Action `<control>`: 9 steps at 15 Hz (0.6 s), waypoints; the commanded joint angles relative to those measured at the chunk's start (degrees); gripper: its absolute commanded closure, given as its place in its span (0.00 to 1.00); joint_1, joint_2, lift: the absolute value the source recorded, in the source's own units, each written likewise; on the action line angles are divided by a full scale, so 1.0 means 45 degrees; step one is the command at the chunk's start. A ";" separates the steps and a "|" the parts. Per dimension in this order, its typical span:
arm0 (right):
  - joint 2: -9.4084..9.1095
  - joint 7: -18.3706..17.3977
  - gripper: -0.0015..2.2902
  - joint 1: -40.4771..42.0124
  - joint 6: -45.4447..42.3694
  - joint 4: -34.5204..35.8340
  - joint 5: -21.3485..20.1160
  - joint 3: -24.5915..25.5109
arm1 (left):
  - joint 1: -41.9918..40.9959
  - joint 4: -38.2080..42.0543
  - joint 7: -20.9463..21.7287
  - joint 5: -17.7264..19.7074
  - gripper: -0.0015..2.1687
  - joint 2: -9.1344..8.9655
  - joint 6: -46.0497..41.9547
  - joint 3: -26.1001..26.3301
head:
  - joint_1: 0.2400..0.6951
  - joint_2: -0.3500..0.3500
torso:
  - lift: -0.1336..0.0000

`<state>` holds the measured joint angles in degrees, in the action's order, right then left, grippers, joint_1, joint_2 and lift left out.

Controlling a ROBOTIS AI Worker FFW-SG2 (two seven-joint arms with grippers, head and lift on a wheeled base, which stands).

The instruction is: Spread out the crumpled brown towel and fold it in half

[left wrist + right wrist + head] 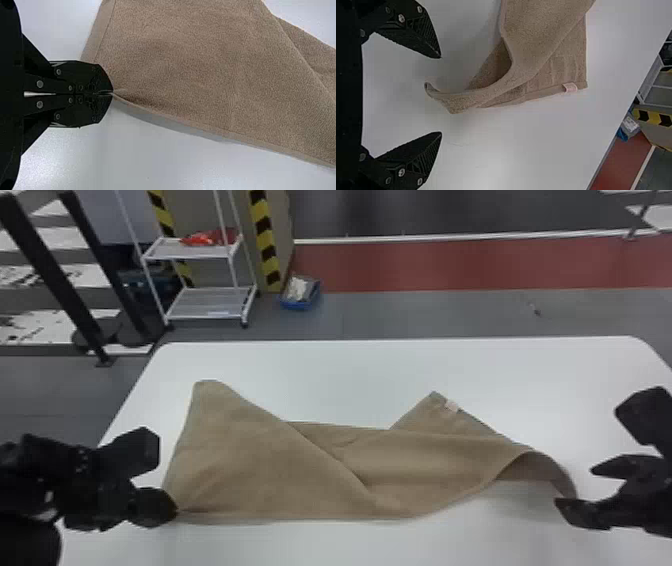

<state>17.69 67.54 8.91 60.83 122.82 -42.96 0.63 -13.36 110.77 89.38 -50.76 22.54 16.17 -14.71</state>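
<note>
Nearest, the left claw (170, 510) is clamped on the near left corner of the towel (280, 470), its fingers pressed together over the edge. Across from it, the right claw (575, 486) stands with its fingers wide apart at the towel's right end, where a loose corner curls up off the table (350, 385); in the right wrist view that corner seems to sit clear of both fingers, though the depth is hard to judge. The towel lies across the middle of the table, not flat, with a big flap turned over on a slant and its right side arching up. A pale label (451, 405) shows near its far right corner. Past the table's far edge, a blue bin (300, 306) is on the floor beside a white rack (205, 251) with something red (202, 238) on its upper shelf, and a red strip (450, 265) runs off rightward.
</note>
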 commanded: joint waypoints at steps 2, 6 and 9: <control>-0.0064 -0.0049 0.18 -0.0182 0.0068 -0.0263 -0.0199 -0.0141 | -0.0274 0.0111 -0.0018 0.0049 0.58 -0.0008 -0.0125 -0.0188 | 1.00 0.66 | 0.07; -0.0161 -0.0205 0.34 -0.0416 0.0029 -0.0751 -0.0336 -0.0414 | -0.0626 0.0443 0.0002 0.0088 0.58 -0.0106 -0.0164 -0.0441 | 1.00 0.66 | 0.07; -0.0181 -0.0322 0.63 -0.0455 -0.0049 -0.0829 -0.0453 -0.0492 | -0.0802 0.0560 0.0002 0.0127 0.58 -0.0125 -0.0203 -0.0656 | 1.00 0.68 | 0.07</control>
<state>16.86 66.14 6.91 60.85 119.19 -44.81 -1.49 -16.63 113.08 89.39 -50.27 22.02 15.42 -17.25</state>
